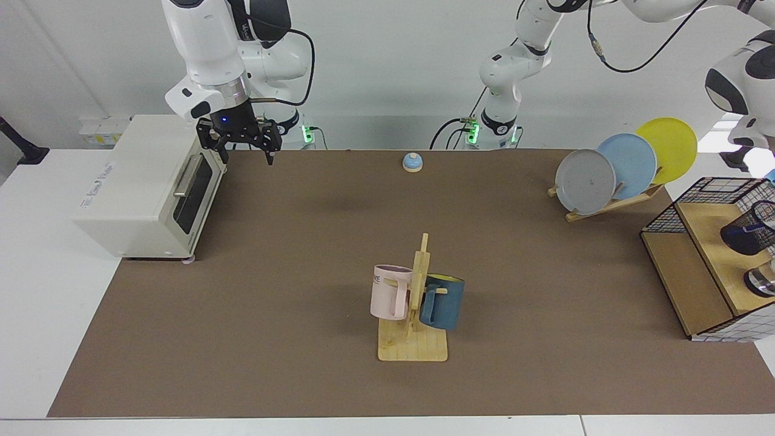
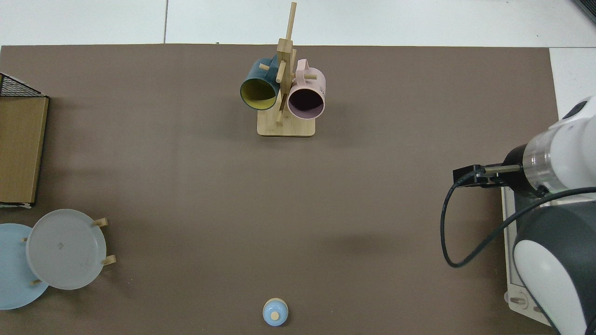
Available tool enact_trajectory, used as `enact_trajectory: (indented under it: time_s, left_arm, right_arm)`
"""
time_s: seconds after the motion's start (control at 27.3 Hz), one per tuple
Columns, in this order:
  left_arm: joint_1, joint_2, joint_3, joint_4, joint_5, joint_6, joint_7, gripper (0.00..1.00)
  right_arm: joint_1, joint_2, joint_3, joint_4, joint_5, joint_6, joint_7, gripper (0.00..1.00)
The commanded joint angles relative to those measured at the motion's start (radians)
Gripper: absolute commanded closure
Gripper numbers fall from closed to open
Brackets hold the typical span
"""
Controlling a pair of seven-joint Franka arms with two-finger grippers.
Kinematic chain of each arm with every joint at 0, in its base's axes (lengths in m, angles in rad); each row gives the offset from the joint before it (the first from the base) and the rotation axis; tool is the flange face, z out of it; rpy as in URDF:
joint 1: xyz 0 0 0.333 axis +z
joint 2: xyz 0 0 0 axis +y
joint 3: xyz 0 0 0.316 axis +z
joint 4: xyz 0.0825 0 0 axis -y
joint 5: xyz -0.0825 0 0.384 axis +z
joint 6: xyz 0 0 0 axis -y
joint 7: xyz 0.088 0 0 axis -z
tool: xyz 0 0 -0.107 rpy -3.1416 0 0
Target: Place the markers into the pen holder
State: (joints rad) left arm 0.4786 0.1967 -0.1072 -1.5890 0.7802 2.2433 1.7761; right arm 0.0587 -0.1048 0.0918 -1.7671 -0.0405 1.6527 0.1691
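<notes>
- Right gripper [image 1: 242, 148] hangs spread and empty beside the toaster oven [image 1: 148, 188].
- Left gripper out of sight.
- Pen holder [image 1: 749, 229] at 3 o'clock, on the shelf [image 1: 705, 242].

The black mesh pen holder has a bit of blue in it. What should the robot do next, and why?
Probably lift the left arm clear, its gripper out of view: a blue-ended marker already seems to sit in the black wire-mesh pen holder. The right gripper waits, fingers open, by the white toaster oven.
</notes>
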Motion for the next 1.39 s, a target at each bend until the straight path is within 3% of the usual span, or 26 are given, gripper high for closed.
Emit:
enact_trajectory:
  time_s: [0.0, 1.13, 1.35]
  left_arm:
    - [0.014, -0.013, -0.016, 0.006, -0.024, -0.014, 0.022, 0.04]
    - [-0.009, -0.062, -0.028, 0.030, -0.101, -0.014, 0.020, 0.03]
    - [-0.101, -0.069, 0.030, 0.063, -0.143, -0.045, 0.023, 0.03]
  right_arm:
    - [-0.019, -0.009, 0.005, -0.008, 0.024, 0.012, -0.031, 0.01]
    - [-0.017, -0.009, 0.005, -0.008, 0.025, 0.012, -0.031, 0.01]
    - [-0.017, -0.009, 0.005, -0.008, 0.025, 0.012, -0.031, 0.01]
